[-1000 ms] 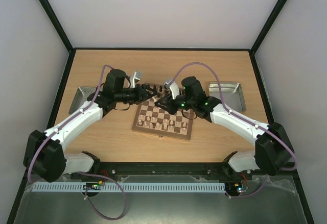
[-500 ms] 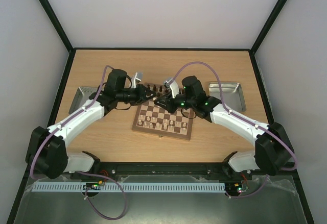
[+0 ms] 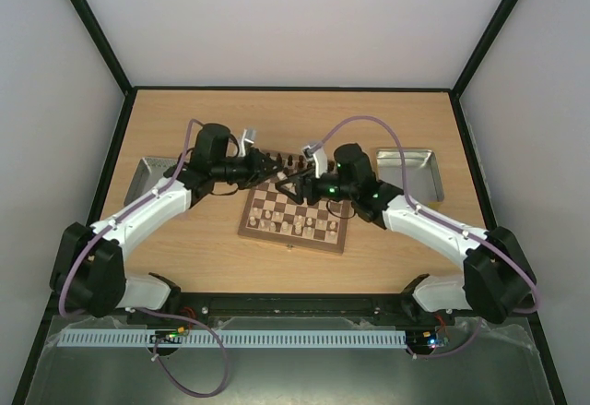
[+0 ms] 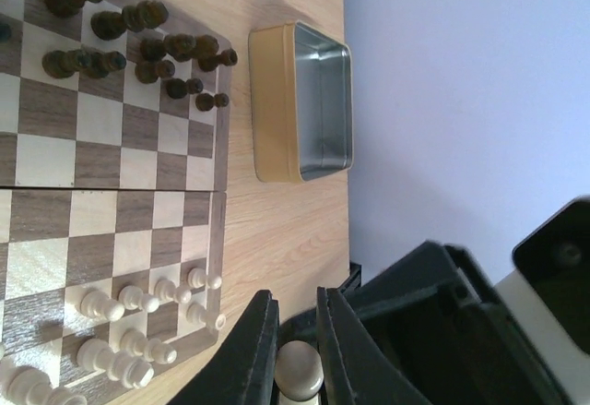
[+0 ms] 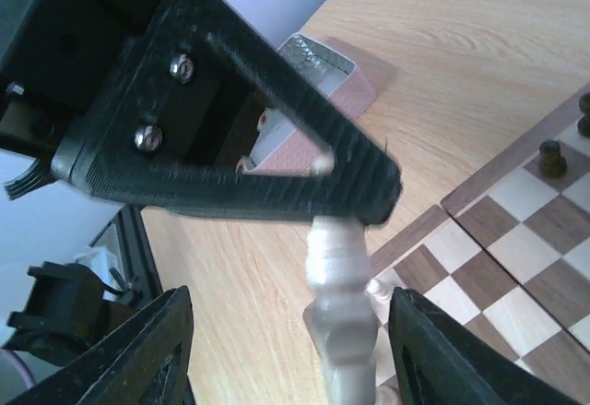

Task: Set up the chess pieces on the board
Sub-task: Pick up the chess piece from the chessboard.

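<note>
The board (image 3: pixel 293 242) lies mid-table, dark chess pieces (image 4: pixel 138 45) on its far rows and cream ones (image 4: pixel 138 313) on its near rows. Both grippers meet above the board's far left part. My left gripper (image 4: pixel 293 308) is shut on a cream chess piece (image 4: pixel 300 370), gripping it at its top end. In the right wrist view that same cream piece (image 5: pixel 341 331) hangs from a left finger (image 5: pixel 277 184). My right gripper (image 5: pixel 295 368) stands open, its fingers well apart on either side of the piece and not touching it.
A grey metal tray (image 3: pixel 147 179) sits left of the board and another tray (image 3: pixel 410 170) to its right, seen open and bare inside in the left wrist view (image 4: pixel 318 101). Bare wooden table (image 3: pixel 387 119) lies beyond the board.
My left gripper closed on the cream piece, then my right gripper let go and opened wide. The right wrist shifted slightly right.
</note>
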